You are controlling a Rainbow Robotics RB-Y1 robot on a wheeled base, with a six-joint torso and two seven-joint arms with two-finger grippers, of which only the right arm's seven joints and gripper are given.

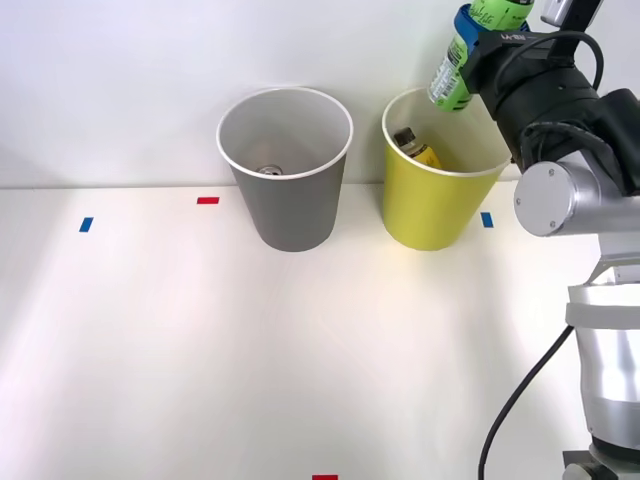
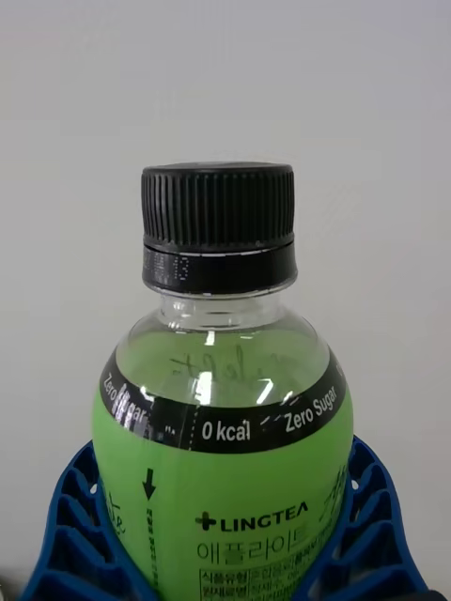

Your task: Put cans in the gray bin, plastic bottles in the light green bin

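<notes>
Now R gripper (image 1: 478, 30) grips green bottle (image 1: 452, 68) over light green bin (image 1: 430, 205).

My ribbed blue fingers (image 2: 66, 535) flank a bright green bottle (image 2: 221, 460) with a black ridged cap and a black band lettered in white. The gray bin (image 1: 290, 195) and the yellow-green bin (image 1: 432, 205) both have white rims. Small red and blue tape marks dot the white table (image 1: 250, 350).
</notes>
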